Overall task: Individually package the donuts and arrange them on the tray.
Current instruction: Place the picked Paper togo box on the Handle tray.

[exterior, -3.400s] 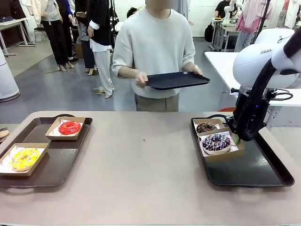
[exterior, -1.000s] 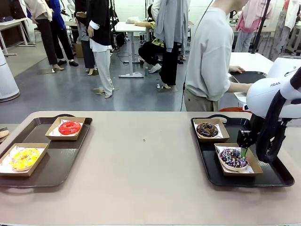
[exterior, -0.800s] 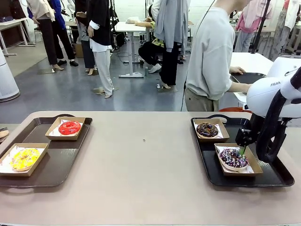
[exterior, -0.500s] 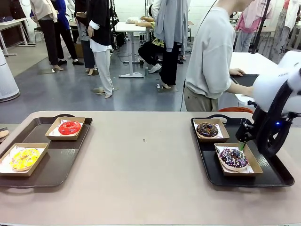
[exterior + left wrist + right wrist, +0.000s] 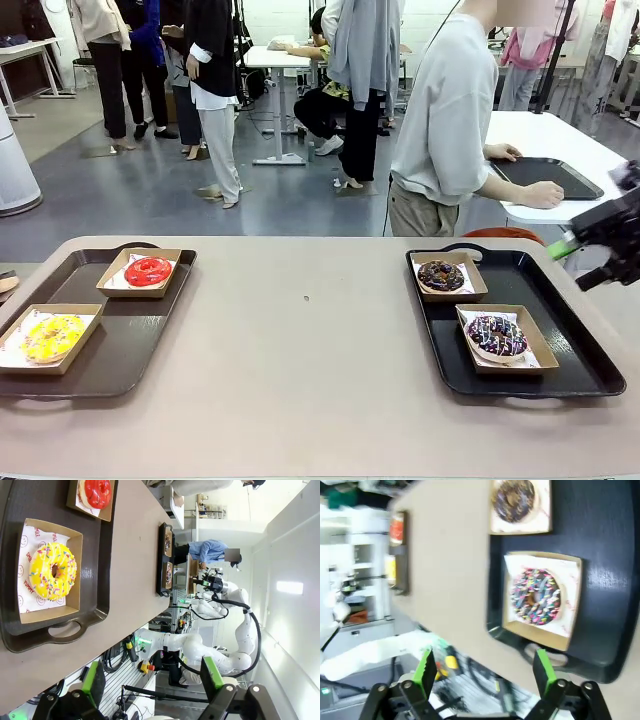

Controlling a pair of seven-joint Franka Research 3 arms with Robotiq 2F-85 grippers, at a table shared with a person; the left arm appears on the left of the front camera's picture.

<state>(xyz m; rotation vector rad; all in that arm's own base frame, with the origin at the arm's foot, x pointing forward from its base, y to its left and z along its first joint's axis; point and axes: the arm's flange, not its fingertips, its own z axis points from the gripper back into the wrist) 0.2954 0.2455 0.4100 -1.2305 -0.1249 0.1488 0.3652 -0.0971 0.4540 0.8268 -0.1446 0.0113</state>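
Cardboard-boxed donuts (image 5: 497, 335) on trays (image 5: 560, 365)

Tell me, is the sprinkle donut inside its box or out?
Inside. The sprinkle donut lies flat in its open cardboard box on the black tray, with the box walls all around it.

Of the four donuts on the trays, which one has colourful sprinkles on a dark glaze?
The sprinkled dark donut, in the near box on the black tray. The chocolate donut behind it is dark with golden-brown bits; the red donut and yellow donut have bright glaze.
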